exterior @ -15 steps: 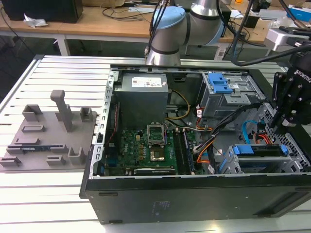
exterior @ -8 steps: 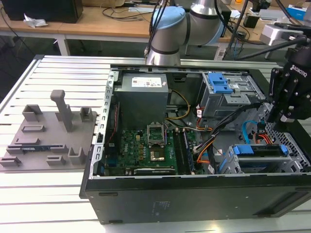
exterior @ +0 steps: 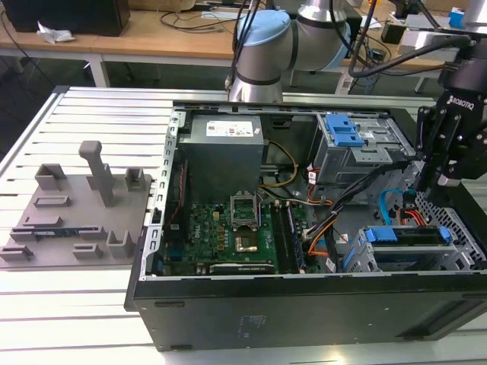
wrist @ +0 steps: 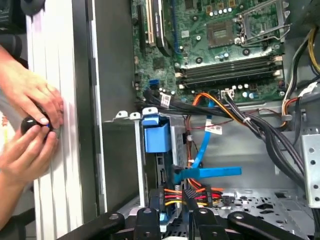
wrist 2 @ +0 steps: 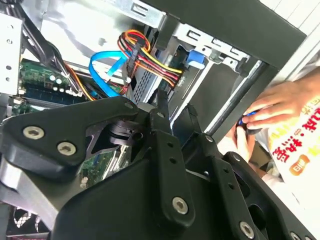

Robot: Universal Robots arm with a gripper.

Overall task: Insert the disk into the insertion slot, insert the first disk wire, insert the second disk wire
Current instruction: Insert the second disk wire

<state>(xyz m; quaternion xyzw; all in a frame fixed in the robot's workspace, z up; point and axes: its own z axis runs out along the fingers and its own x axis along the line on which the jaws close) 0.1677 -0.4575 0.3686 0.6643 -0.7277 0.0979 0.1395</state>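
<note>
The black metal fingers (wrist 2: pixel 161 135) (wrist: pixel 146 222) stand a narrow way apart in both wrist views, and I cannot tell whether anything is pinched in the gap. In the exterior view they hang from the grey-and-blue robot arm (exterior: pixel 262 46) just above the low grey metal drive cage with perforated sides (exterior: pixel 411 262). This cage sits inside the open black computer case (exterior: pixel 304 312). The flat silver hard drive in a bright blue plastic carrier (exterior: pixel 380 234) (wrist: pixel 156 137) is already seated in the cage's bay mouth, with the blue carrier end showing at the opening. A flat bright blue data cable (wrist: pixel 210 171) (wrist 2: pixel 105 65) runs to the drive's edge at the cage. I cannot tell whether its plug is fully home. Just beside it, nearest the fingertips, sits a black plug with red, yellow and orange wires (wrist: pixel 187 192) (wrist 2: pixel 150 55). The green motherboard (exterior: pixel 228 228) (wrist: pixel 225 30) lies near the cage, further into the case. A taller grey cage with a blue latch (exterior: pixel 350 141) stands just behind the low cage. Outside the case wall nearest the cage, a person's two hands (wrist: pixel 30 100) (wrist 2: pixel 280 105) hold a small dark round object (wrist: pixel 29 125) over the slatted aluminium counter (exterior: pixel 76 114). Well apart from the cage, a grey plastic fixture tray (exterior: pixel 76 205) rests on that counter.
</note>
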